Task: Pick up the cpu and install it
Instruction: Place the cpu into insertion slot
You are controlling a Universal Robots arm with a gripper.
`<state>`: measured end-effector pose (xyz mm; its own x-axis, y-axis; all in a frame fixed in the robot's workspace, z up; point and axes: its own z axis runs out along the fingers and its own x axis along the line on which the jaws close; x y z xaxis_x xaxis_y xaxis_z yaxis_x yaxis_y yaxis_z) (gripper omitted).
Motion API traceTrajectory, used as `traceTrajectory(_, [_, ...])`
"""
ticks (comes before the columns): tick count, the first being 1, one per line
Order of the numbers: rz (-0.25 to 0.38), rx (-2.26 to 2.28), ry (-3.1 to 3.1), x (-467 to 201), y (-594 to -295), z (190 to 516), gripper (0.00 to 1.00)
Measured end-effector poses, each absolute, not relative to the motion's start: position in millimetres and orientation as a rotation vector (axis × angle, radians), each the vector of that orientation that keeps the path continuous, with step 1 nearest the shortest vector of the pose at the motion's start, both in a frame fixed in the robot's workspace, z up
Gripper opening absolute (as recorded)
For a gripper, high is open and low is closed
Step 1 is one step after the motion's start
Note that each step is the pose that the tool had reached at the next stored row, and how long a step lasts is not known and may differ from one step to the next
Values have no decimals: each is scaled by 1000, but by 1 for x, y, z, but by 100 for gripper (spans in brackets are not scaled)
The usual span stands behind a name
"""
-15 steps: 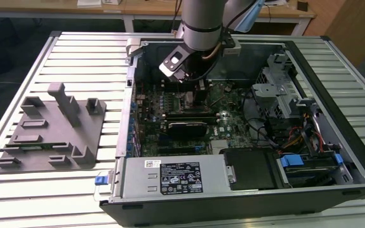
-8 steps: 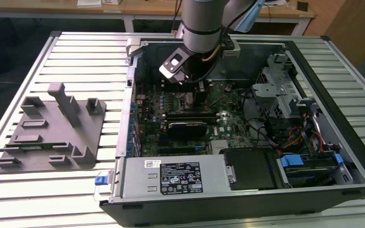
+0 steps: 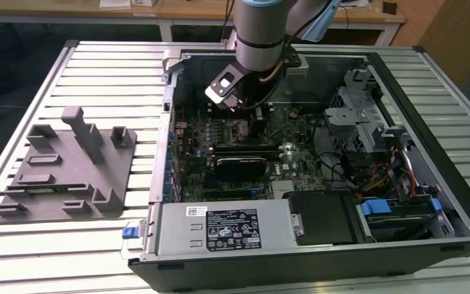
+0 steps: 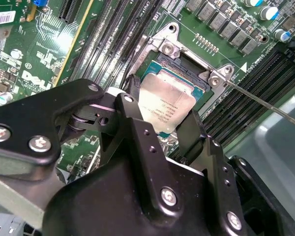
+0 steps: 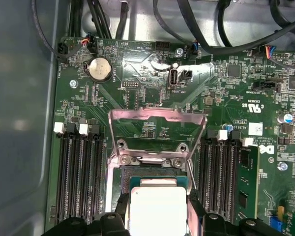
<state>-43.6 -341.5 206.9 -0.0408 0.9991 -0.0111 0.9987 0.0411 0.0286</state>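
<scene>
The black hand (image 4: pixel 162 114) is clamped on the small flat square silvery-topped cpu (image 4: pixel 168 101), one finger (image 4: pixel 189 133) on each side. The cpu's right over the open black socket frame (image 5: pixel 152 173) on the green motherboard (image 5: pixel 226 98), with the shiny metal load plate (image 5: pixel 157 118) flipped up. Can't tell if it's actually seated.

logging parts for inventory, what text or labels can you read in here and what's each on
cpu lid: engraved lines, too small to read
motherboard: white silkscreen marks and a logo, too small to read
white label on the grey metal box: print and barcode, too small to read
white barcode sticker on the motherboard: too small to read
</scene>
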Motion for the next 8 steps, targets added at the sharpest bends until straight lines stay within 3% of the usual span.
traceTrajectory(8, [21,2158,2245,-44,-340,203,54])
